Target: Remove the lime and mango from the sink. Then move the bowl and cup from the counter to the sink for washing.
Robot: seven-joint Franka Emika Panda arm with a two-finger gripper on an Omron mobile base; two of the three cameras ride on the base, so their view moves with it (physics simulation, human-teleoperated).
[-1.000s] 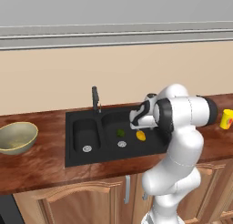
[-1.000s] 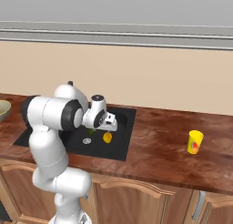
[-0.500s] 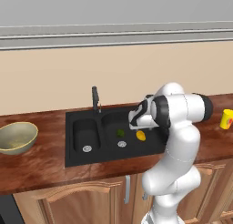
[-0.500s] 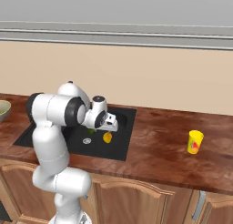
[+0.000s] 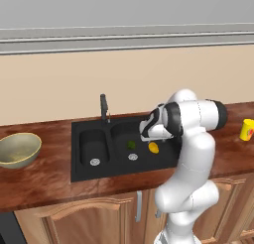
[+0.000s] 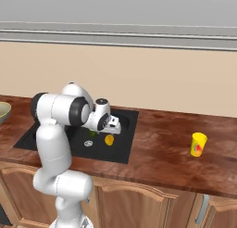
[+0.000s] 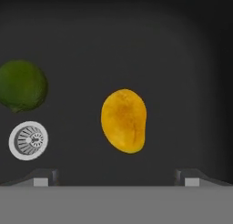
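Hand view: the mango [image 7: 124, 120] is seen on the sink [image 7: 136, 45] floor, centred ahead of the wide-open, empty gripper [image 7: 116, 175], its long axis running across the jaw line, the lime [image 7: 22, 85] lying off to one side.

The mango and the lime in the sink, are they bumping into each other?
Apart. The hand view shows dark sink floor between the mango and the lime.
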